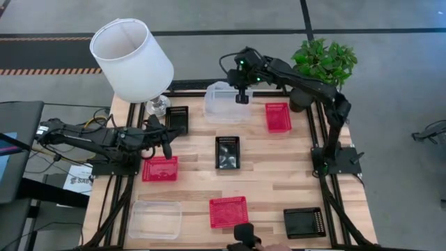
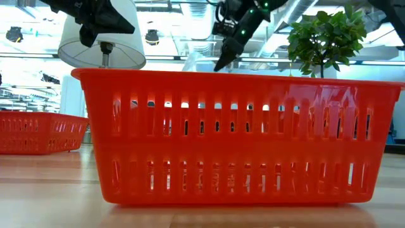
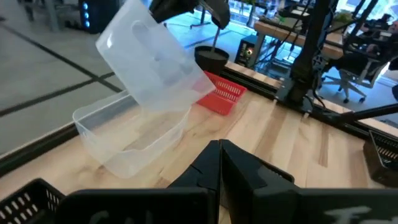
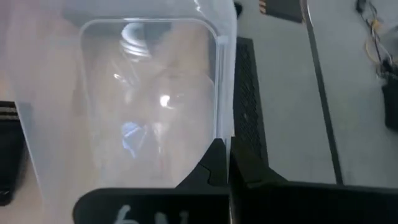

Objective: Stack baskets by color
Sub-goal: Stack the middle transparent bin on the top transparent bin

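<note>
Item: clear basket [image 3: 149,59], held tilted in the air above a second clear basket [image 3: 127,140] at the bench's [image 1: 265,167] far edge. Right gripper [image 1: 242,97]: jaws clenched on its rim. Left gripper [image 1: 166,148]: jaws closed on nothing, waiting near a red basket [image 1: 160,169]. Risks judged: thin rim slipping from the pinch; tilted basket catching the lower rim and not nesting; lower basket shoved off the edge
</note>
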Robot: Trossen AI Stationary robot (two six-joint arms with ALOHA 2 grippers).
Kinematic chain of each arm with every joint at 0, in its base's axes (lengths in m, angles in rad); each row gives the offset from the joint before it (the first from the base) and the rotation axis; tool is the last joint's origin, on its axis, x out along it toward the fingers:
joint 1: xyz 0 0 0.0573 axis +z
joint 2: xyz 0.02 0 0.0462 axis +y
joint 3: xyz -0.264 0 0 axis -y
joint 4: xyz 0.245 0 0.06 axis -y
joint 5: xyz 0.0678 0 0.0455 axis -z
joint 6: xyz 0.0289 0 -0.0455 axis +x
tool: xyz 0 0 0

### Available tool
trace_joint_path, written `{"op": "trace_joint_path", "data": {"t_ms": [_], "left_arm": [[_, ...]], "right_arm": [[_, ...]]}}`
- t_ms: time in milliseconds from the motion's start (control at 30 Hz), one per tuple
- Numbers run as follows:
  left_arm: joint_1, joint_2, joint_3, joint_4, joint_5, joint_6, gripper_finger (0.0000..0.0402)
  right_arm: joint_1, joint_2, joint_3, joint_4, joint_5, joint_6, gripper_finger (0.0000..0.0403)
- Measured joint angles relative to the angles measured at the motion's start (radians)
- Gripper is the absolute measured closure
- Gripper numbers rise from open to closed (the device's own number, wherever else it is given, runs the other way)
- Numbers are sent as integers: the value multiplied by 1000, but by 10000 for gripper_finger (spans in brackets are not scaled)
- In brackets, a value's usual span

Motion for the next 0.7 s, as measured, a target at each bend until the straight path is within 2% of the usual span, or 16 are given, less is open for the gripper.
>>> {"op": "trace_joint_path", "data": {"t_ms": [267,500,700], "left_arm": [[0,70,0,2,2,-43,401],[0,143,0,26,48,-69,401],[-1,152,0,31,57,-69,402]], "right_arm": [[-9,59,1,4,0,70,402],[-25,74,0,-12,6,120,402],[-26,75,0,-27,6,132,396]]}}
